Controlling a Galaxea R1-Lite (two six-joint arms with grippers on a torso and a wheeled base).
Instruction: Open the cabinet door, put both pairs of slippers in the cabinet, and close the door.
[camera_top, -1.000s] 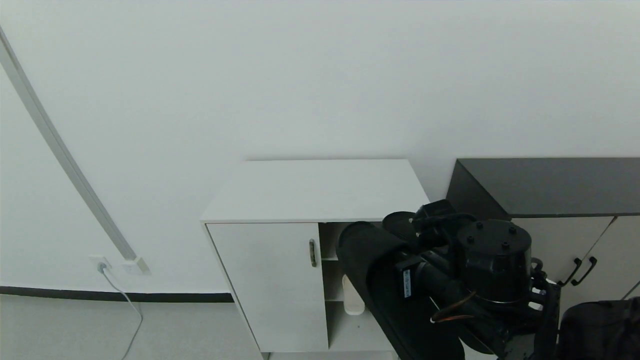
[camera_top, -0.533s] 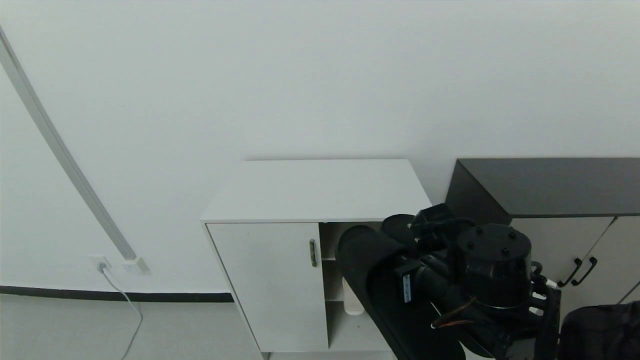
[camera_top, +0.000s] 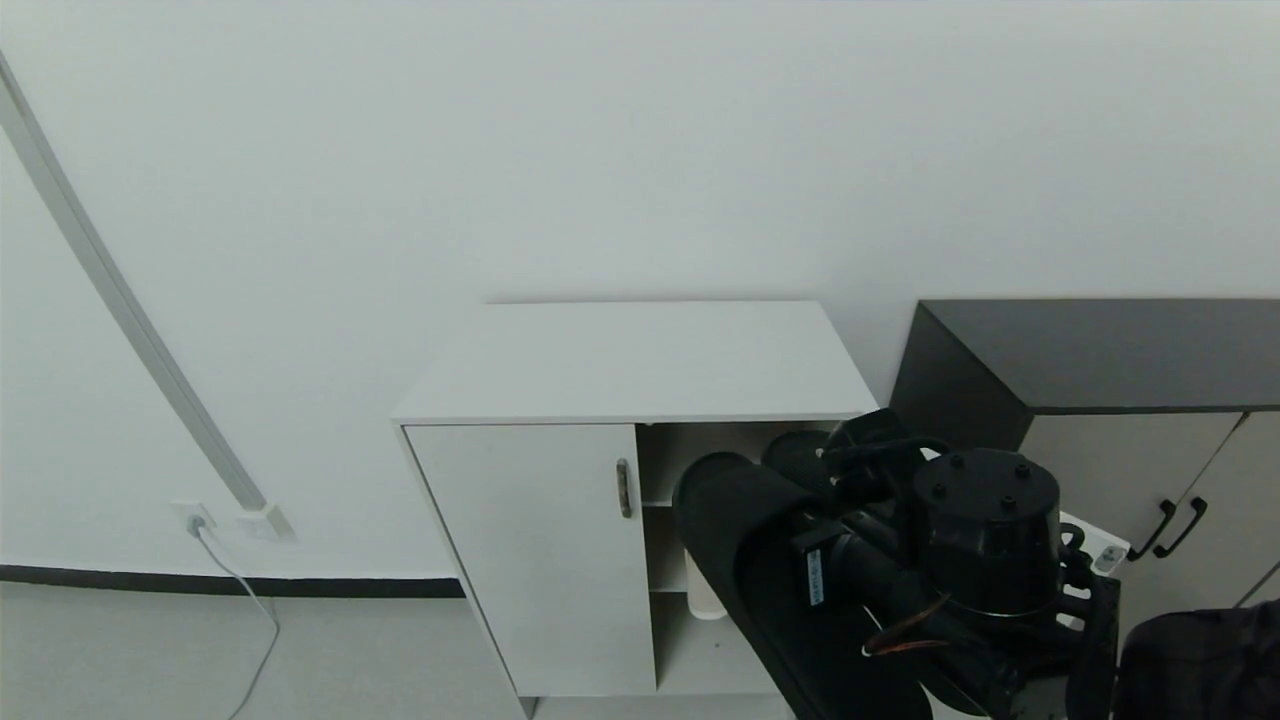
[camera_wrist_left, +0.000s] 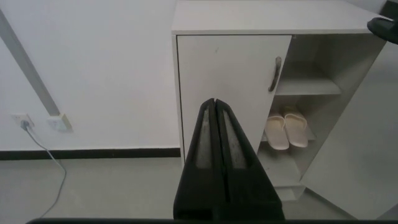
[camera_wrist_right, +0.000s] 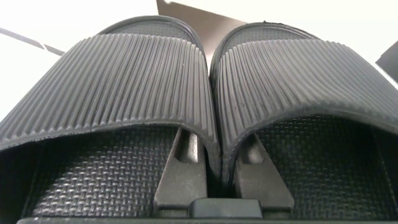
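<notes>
The white cabinet (camera_top: 640, 360) has its left door (camera_top: 530, 550) closed and its right half open, showing shelves. A light pair of slippers (camera_wrist_left: 287, 129) lies on a lower shelf inside; one of them (camera_top: 703, 598) peeks out beside my right arm. My right gripper (camera_wrist_right: 214, 152) is shut on the black pair of slippers (camera_wrist_right: 205, 81), clamping their inner edges side by side. The black slippers (camera_top: 740, 520) hang in front of the open right compartment. Farther back from the cabinet, my left gripper (camera_wrist_left: 215, 109) is shut with nothing in it, facing the closed left door.
A dark-topped cabinet (camera_top: 1100, 350) with black handles (camera_top: 1180, 525) stands close on the right. The open right door (camera_wrist_left: 364, 130) swings outward. A wall socket with a cable (camera_top: 195, 522) and slanted trunking (camera_top: 120, 290) are on the left wall; bare floor lies below.
The whole head picture has shifted, so the camera moved: the cabinet sits higher and slightly larger. My right arm with the black slippers only looks lower against the open compartment.
</notes>
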